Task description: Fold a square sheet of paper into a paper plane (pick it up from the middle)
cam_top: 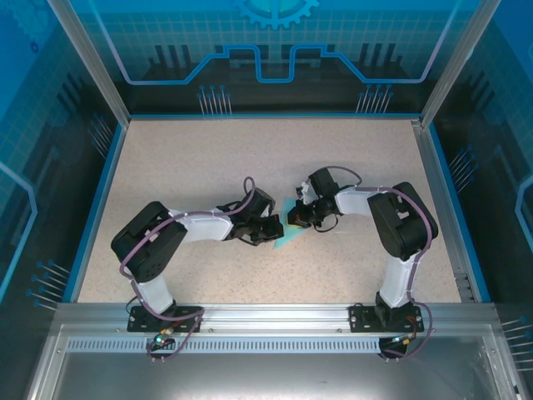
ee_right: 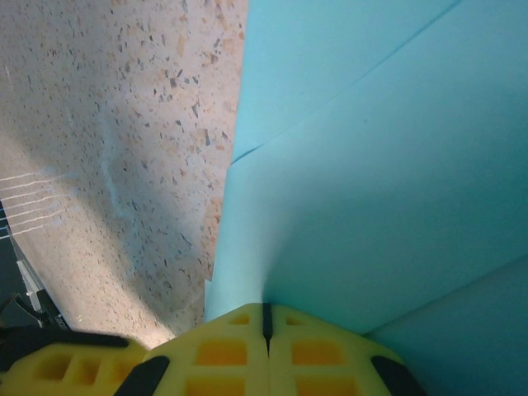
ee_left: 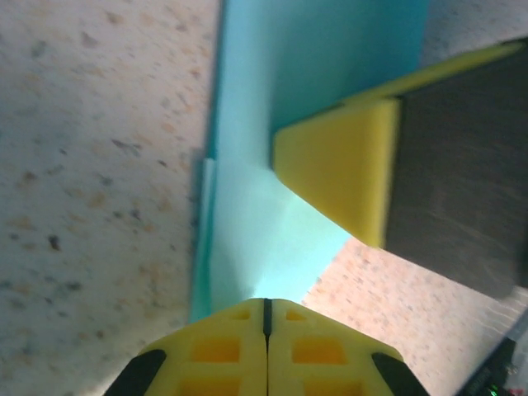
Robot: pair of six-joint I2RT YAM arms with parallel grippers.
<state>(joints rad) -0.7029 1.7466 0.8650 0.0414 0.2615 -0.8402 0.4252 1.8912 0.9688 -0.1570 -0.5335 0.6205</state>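
Observation:
The square sheet of paper (cam_top: 286, 240) is light cyan, partly folded, and lies mid-table between my two grippers. In the left wrist view the paper (ee_left: 272, 99) narrows down towards the closed seam of my left gripper (ee_left: 266, 304), which is moving over its near end without holding it. One yellow finger (ee_left: 334, 173) of the right gripper rests over the sheet there. In the right wrist view the paper (ee_right: 371, 165) shows layered flaps and bends up into my right gripper (ee_right: 266, 307), shut on it. From above, the left gripper (cam_top: 273, 231) and right gripper (cam_top: 296, 221) almost touch.
The speckled beige table (cam_top: 208, 167) is bounded by blue edge strips and glass walls (cam_top: 275, 50). A metal rail (cam_top: 275, 321) with both arm bases runs along the near edge. A yellow fingertip (ee_right: 49, 363) of the left gripper sits low left in the right wrist view.

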